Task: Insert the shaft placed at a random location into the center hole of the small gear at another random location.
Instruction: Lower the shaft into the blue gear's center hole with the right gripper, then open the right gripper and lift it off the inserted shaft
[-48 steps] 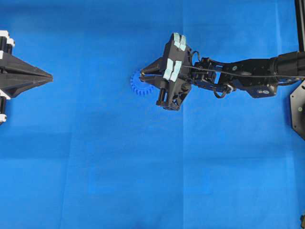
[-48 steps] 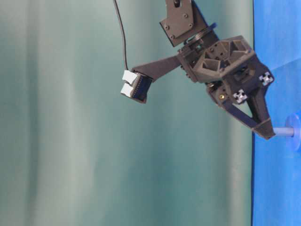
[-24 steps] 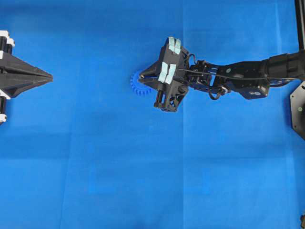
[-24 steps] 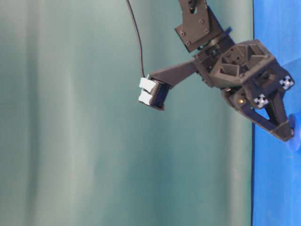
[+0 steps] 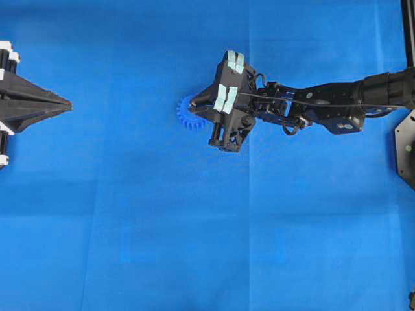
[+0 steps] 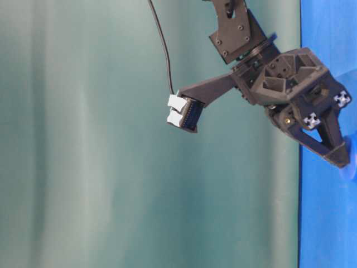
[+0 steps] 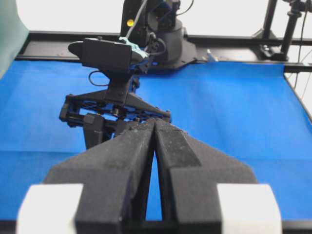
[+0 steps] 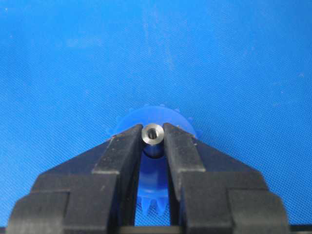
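The shaft [image 8: 152, 134], seen end-on in the right wrist view as a small silvery ring with a dark middle, is pinched between the two black fingers [image 8: 122, 151] of the right gripper [image 8: 152, 141], whose tips close on it from either side. Directly beneath it lies the small gear [image 8: 153, 168], bright blue, flat on the blue table cover [image 8: 73, 73]; its teeth show above the fingertips and again in the gap between the fingers lower down. The center hole is hidden by the shaft and the fingertips, so whether the shaft has entered it cannot be told. In the overhead view the right gripper [image 5: 193, 103] reaches in from the right side and its tips lie over the small gear [image 5: 187, 114], only the left part of the toothed rim showing past them, a little above and left of the middle of the table cover [image 5: 130, 227]. In the table-level view the right gripper [image 6: 341, 159] is tilted down with its tips touching the pale blue edge of the small gear [image 6: 352, 156] at the frame's right border. The left gripper [image 5: 65, 103] sits at the far left edge of the overhead view, well apart from the gear; in the left wrist view its fingers [image 7: 168, 151] meet at the tips and hold nothing
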`<state>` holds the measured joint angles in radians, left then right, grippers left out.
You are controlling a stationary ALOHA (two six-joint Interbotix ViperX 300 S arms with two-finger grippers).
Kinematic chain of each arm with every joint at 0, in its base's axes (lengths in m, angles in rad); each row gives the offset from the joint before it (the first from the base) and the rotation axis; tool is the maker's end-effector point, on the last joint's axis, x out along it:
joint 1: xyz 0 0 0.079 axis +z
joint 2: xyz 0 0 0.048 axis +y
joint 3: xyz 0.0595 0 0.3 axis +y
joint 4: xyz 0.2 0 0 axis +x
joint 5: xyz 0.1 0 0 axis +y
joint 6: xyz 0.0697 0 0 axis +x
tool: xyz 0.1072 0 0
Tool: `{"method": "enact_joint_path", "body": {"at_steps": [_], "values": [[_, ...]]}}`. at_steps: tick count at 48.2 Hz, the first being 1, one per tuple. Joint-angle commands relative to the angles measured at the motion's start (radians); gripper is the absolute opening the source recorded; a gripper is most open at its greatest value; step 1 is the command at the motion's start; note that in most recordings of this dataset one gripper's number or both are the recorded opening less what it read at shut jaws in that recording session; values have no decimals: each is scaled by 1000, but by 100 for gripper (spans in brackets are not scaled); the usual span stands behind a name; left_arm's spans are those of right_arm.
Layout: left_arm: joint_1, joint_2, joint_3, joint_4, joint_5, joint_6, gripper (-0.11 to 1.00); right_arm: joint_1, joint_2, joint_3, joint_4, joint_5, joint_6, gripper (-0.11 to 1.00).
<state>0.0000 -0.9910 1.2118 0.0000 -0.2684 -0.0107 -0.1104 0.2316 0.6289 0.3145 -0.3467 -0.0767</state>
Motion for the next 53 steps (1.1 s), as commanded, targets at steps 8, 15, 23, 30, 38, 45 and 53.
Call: {"method": "enact_joint_path", "body": {"at_steps": [8, 15, 23, 30, 38, 45, 53], "values": [[2, 5, -11, 2, -6, 2, 0, -2, -15, -18, 2, 0, 0, 6], [2, 5, -11, 3, 0, 2, 0, -2, -21, -18, 3, -3, 3, 30], [2, 5, -11, 3, 2, 0, 0, -2, -49, -18, 3, 0, 3, 66], [2, 5, -11, 2, 0, 0, 0, -2, -81, -15, 3, 0, 3, 73], [2, 3, -11, 2, 2, 0, 0, -2, -140, -17, 0, 11, -3, 73], [2, 5, -11, 2, 2, 2, 0, -2, -221, -18, -6, 41, -8, 73], [2, 5, -11, 2, 0, 0, 0, -2, -272, -8, -6, 49, -6, 73]]}}
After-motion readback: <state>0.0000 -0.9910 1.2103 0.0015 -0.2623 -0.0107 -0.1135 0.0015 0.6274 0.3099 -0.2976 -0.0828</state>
